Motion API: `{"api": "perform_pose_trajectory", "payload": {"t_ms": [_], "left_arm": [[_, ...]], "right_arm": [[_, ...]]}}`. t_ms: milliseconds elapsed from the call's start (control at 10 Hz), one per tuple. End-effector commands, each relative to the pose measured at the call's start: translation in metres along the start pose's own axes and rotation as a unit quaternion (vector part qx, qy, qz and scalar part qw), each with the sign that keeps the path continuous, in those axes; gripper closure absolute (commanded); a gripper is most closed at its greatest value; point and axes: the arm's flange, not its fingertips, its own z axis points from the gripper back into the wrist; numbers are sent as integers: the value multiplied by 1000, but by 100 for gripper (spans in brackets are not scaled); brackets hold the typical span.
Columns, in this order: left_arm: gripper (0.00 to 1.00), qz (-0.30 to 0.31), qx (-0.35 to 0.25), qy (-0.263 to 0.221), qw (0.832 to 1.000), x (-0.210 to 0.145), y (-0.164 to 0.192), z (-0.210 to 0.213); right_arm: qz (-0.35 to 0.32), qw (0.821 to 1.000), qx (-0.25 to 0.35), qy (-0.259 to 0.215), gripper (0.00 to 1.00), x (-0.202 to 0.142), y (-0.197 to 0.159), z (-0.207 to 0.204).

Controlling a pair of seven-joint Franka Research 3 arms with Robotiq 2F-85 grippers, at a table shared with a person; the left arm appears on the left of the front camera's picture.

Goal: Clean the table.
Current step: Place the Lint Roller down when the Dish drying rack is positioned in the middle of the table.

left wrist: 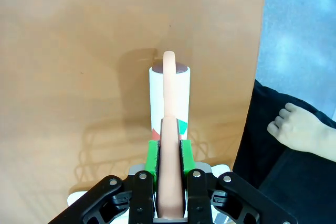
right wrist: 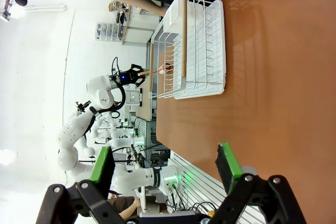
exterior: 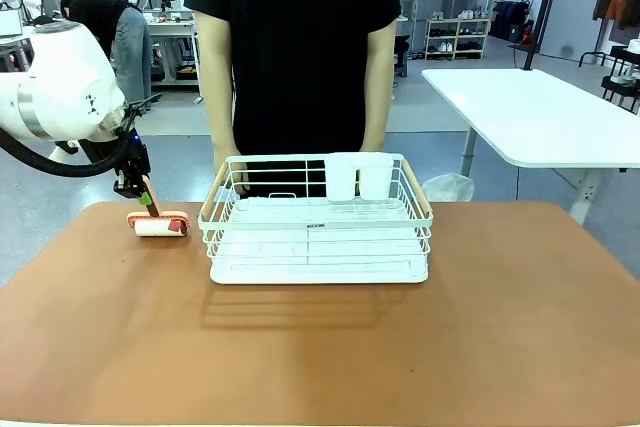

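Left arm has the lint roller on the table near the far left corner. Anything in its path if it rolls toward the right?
Yes: the white dish rack stands just right of the lint roller on the table, mid-table at the far edge. The near stretch looks bare.

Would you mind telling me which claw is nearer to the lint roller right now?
Left. The left claw is shut on the lint roller handle at the table's far left; the right claw hangs open, away past the dish rack.

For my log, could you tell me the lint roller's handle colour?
Peach-pink; the lint roller handle shows best in the left wrist view.
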Motion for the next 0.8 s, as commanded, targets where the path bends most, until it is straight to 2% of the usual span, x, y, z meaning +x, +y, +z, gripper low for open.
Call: {"api": "perform_pose_trajectory", "payload": {"t_ms": [0, 100, 200, 300, 700], "left_arm": [[63, 8, -6, -10, 1000, -3, 9, 0], [34, 7, -5, -10, 1000, -3, 11, 2], [14, 7, -6, -11, 1000, -3, 11, 4], [0, 7, -5, -14, 1000, -4, 12, 5], [0, 14, 28, -38, 999, -7, 19, 14]], "right_arm": [[5, 1000, 7, -4, 0, -3, 2, -1], [5, 1000, 7, -4, 0, -3, 2, -1], [5, 1000, 7, -4, 0, -3, 2, -1], [5, 1000, 7, -4, 0, -3, 2, -1], [5, 1000, 7, -4, 0, -3, 2, -1]]}}
